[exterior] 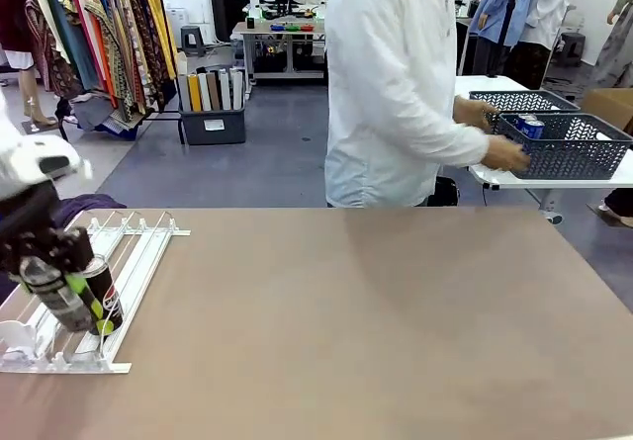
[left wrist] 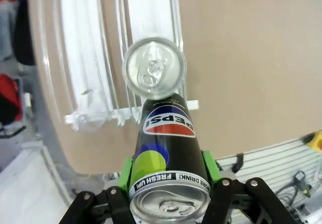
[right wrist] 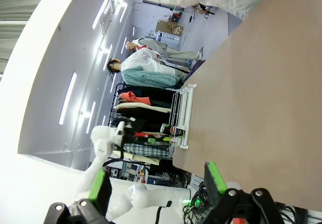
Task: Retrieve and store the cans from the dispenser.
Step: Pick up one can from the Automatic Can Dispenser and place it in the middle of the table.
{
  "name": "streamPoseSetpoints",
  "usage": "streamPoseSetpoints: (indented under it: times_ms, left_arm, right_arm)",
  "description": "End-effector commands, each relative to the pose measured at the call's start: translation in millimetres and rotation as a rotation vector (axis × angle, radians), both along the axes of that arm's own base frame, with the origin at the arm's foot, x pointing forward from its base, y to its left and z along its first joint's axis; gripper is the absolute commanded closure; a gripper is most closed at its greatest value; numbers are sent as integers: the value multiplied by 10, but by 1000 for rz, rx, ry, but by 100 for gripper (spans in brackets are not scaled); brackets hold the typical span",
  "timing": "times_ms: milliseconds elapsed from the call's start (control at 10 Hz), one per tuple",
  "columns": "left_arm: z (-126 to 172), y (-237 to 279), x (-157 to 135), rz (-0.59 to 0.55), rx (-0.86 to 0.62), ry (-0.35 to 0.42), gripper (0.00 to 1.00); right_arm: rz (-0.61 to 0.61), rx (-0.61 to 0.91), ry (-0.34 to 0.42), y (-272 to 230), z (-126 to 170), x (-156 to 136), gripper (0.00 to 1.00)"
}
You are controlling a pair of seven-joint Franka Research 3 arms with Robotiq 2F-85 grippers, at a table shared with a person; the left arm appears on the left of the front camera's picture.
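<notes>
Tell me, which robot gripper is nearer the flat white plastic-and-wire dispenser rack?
Left. The left gripper, clamped on a black Pepsi can, hangs directly over the white dispenser rack at its lower end. The right gripper, open, is far across the brown table from it.

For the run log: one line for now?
Left gripper shut on Pepsi can at dispenser; second can beyond it; right gripper open; person's hand at basket

The dispenser (exterior: pixel 138 247) lay on the surface's (exterior: pixel 376 321) near left corner, a can (left wrist: pixel 154 74) in its lane by the stops, a second can (left wrist: pixel 168 133) above it in the left gripper's (left wrist: pixel 169 173) jaws.
</notes>
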State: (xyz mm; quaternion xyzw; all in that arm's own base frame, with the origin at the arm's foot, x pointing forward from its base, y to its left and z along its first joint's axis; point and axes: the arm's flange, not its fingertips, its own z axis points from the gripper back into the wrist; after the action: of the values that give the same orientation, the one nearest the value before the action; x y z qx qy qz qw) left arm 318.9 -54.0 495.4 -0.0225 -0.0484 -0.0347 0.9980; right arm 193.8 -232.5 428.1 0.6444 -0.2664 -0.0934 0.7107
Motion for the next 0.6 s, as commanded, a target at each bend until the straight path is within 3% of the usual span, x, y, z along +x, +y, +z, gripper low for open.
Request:
streamPoseSetpoints:
  times_ms: [0,300,400,500]
  left_arm:
    - [567,17,-349,-87,-99,-125,100]
    - [793,165,-739,-55,-183,-245,100]
    - [765,259,-782,-42,-220,-232,100]
    - [912,50,-703,-48,-130,-223,100]
  right_arm:
    - [-9,6,-33,16,34,25,0]
    - [-9,6,-33,16,34,25,0]
    - [-9,6,-33,16,34,25,0]
    - [-9,6,-33,16,34,25,0]
